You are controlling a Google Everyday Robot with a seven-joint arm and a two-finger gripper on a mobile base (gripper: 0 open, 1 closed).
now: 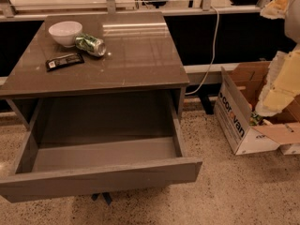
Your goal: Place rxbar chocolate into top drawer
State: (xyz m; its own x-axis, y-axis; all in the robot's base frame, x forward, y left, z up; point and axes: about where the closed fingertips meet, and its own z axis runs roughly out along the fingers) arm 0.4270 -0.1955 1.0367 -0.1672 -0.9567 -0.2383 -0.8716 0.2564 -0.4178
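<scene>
The rxbar chocolate (64, 61), a slim black wrapper with white marks, lies flat on the left part of the grey-brown table top (136, 55). The top drawer (101, 172) stands pulled out wide below the table top, and its inside is bare. My pale arm reaches in from the right edge of the camera view, and my gripper (265, 108) hangs at its lower end above the cardboard box, far to the right of the bar and the drawer. It holds nothing that I can see.
A white bowl (65, 33) and a crushed green can (91, 44) sit on the table behind the bar. A white-sided cardboard box (236, 121) stands open on the speckled floor to the right. A cable (213, 50) hangs behind the table.
</scene>
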